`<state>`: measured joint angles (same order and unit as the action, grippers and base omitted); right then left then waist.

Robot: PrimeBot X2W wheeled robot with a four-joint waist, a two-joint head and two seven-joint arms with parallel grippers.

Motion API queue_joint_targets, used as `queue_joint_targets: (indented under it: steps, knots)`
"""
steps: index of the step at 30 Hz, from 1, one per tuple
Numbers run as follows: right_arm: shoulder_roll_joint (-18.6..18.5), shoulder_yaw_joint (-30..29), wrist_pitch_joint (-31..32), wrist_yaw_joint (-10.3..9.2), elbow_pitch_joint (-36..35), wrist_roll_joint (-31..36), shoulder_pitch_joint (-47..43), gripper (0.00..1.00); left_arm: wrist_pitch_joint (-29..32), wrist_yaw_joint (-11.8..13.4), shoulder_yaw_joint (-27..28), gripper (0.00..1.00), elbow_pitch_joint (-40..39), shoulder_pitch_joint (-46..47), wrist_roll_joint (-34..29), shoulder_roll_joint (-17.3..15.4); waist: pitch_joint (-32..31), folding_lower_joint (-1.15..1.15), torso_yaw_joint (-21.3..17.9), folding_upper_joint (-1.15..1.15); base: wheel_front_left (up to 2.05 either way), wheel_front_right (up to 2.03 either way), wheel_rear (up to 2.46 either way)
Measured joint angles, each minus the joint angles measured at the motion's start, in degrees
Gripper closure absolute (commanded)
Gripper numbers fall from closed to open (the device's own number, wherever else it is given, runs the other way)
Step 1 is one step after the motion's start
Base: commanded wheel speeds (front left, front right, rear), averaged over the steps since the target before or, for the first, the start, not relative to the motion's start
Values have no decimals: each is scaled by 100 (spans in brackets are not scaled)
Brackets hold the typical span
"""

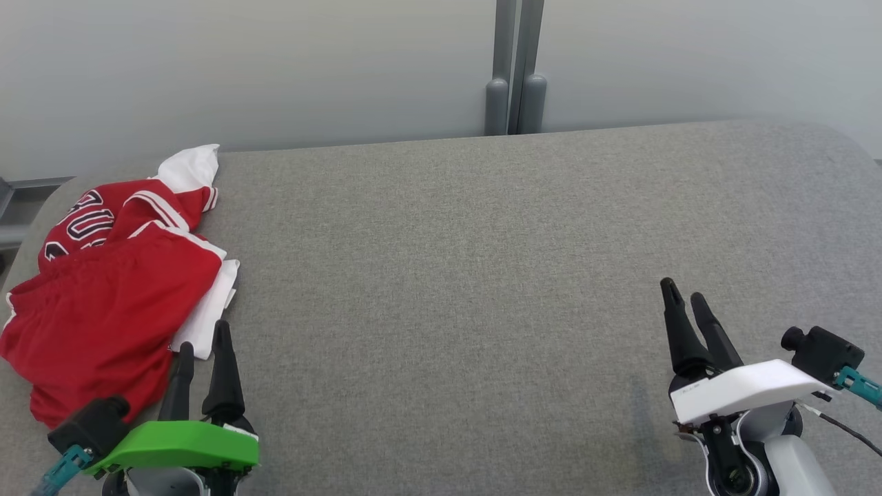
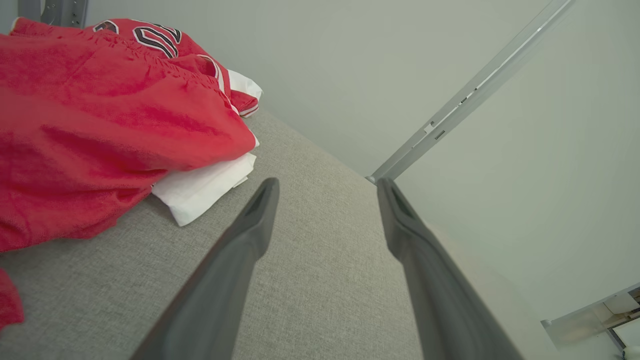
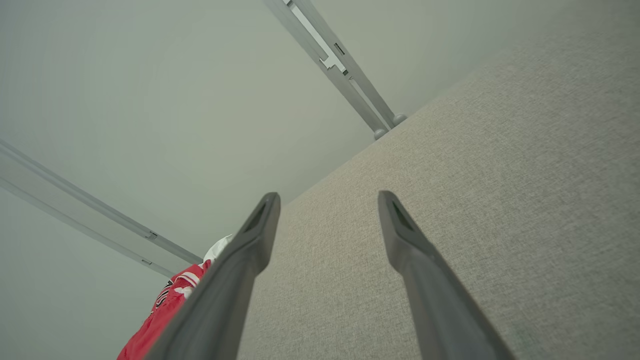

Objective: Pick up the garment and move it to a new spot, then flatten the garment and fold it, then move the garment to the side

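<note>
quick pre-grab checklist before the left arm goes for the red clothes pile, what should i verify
1. Left gripper open and empty: ok, jaws apart, nothing between them.
2. Right gripper open and empty: ok.
3. Crumpled red garment with white trim close to the left gripper: ok, it lies just left of the fingers.
4. Only one piece in the pile: no; a white folded cloth pokes out from under the red.
5. Room on the grey fabric surface for a new spot: ok, a wide bare stretch lies between the grippers.
</note>
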<state>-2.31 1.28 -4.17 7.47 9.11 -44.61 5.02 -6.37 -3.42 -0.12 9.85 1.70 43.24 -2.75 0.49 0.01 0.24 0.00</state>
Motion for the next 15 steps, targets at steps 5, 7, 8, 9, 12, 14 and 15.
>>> queue_joint_targets:
  steps: [5, 7, 8, 9, 12, 14, 15]
  knots:
    - [-2, 115, -77, 0, -19, 374, -2, 0, -67, 48, -46, 0, -29, -52, -403, -46, -1, 0, 4, 0, 0, 0, 0]
    - [-5, 159, -116, 0, -22, 571, -2, 0, -85, 75, -60, 0, -33, -67, -533, -51, -2, 0, 8, 0, 0, 0, 0]
    - [-5, 181, -135, 0, -24, 678, -2, 0, -99, 91, -68, 0, -36, -78, -622, -59, -2, 0, 9, 0, 0, 0, 0]
    - [-7, 203, -149, 0, -26, 768, -2, 0, -130, 93, -73, 0, -40, -91, -710, -71, -2, 0, 10, 0, 0, 0, 0]
    - [-8, 269, -204, 0, -41, 1025, -2, 0, -165, 119, -93, 0, -54, -124, -917, -99, -4, 0, 12, 0, 0, 0, 0]
    - [-9, 305, -249, 0, -46, 1176, -2, 0, -187, 149, -112, 0, -63, -144, -1087, -116, -6, 0, 12, 0, 0, 0, 0]
    - [-11, 323, -258, 0, -47, 1270, -3, 0, -204, 151, -119, 0, -69, -147, -1148, -127, -7, 0, 13, 0, 0, 0, 0]
